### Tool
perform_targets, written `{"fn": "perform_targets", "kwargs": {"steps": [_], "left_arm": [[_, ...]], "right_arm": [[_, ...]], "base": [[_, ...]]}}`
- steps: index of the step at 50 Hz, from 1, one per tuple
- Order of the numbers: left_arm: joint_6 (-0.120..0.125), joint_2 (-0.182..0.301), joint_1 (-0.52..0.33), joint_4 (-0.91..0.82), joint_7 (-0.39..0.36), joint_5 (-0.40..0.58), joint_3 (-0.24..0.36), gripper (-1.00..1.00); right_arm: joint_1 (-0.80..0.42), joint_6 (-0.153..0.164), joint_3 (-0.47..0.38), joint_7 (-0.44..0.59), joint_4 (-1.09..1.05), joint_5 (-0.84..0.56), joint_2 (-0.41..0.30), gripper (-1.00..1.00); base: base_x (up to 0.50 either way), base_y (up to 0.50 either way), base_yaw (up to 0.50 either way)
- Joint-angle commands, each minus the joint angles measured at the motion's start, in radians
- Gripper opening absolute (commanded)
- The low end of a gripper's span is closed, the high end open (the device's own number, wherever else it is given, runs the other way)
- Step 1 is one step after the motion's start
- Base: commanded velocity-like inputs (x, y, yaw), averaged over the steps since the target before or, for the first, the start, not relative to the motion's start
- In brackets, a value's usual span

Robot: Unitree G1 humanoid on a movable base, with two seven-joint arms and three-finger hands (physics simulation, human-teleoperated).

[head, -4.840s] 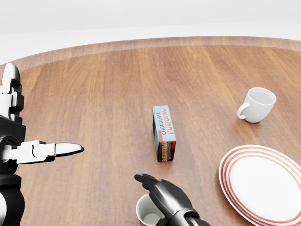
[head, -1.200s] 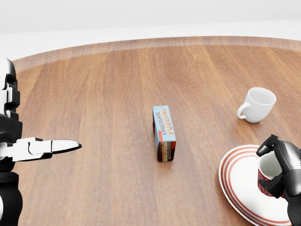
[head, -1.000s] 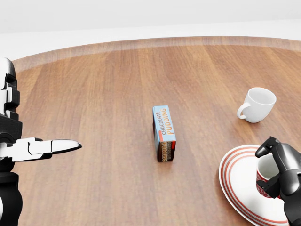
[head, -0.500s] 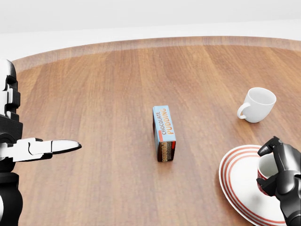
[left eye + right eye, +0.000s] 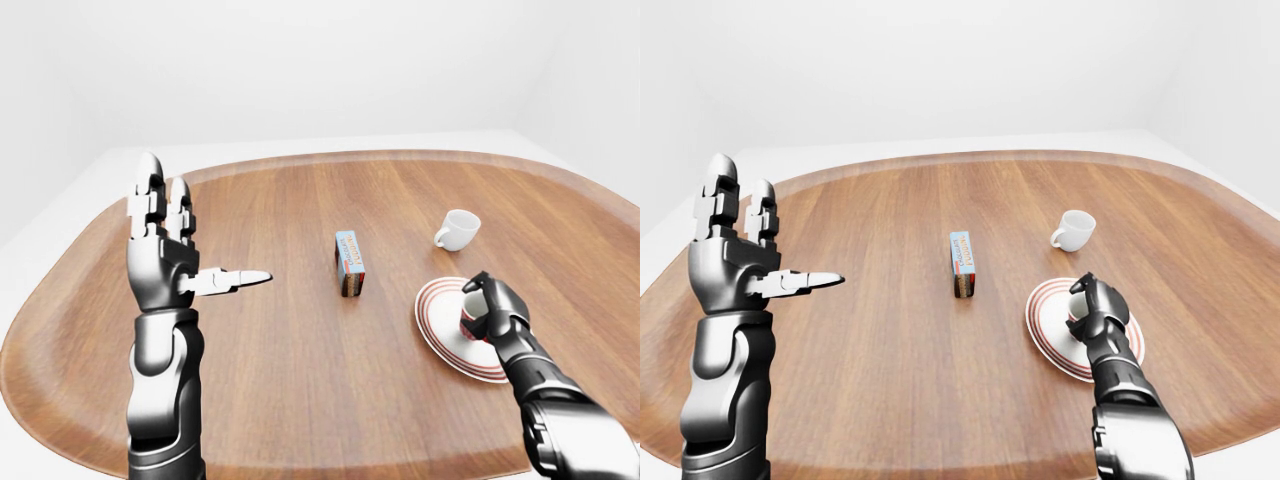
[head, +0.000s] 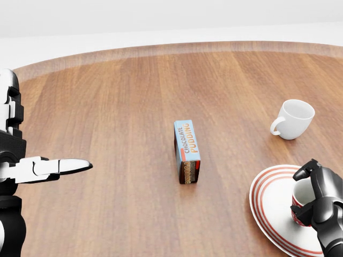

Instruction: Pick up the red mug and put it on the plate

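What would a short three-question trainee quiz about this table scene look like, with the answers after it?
1. True or false: the robot's right hand has its fingers closed round the red mug with the white inside over the red-ringed white plate.
2. Which thing stands nearest the plate: A the white ceramic cup, B the blue chocolate pudding box, C the left hand?
3. Fill in: the left hand is raised with its fingers ____.

Key: 1 true; 2 A; 3 open.
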Motion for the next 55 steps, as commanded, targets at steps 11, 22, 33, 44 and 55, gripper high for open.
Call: {"fn": "perform_targets", "kwargs": {"steps": [11, 22, 33, 44, 55], "left_arm": [[0.0, 0.003, -0.003, 0.005, 0.001, -0.001, 0.002, 1.0], [0.0, 0.007, -0.015, 0.023, 0.005, 0.001, 0.006, 1.0], [0.0, 0.007, -0.019, 0.043, 0.01, 0.007, 0.003, 1.0], [0.0, 0.007, -0.016, 0.039, 0.012, 0.014, 0.002, 1.0], [0.0, 0.007, -0.017, 0.046, 0.012, 0.013, 0.004, 1.0]], "right_arm": [[-0.013, -0.017, 0.006, -0.08, 0.02, 0.132, -0.002, -1.0], [0.003, 0.0, 0.006, -0.067, -0.018, 0.129, -0.004, 1.0], [0.054, 0.048, -0.01, -0.046, -0.12, 0.132, -0.003, 1.0], [0.119, 0.105, -0.035, 0.039, -0.352, 0.116, 0.017, 1.0], [0.217, 0.105, -0.079, 0.351, -0.958, -0.017, 0.092, 1.0]], "base": [[0.0, 0.0, 0.0], [0.0, 0.0, 0.0], [0.0, 0.0, 0.0], [0.0, 0.0, 0.0], [0.0, 0.0, 0.0]]}}
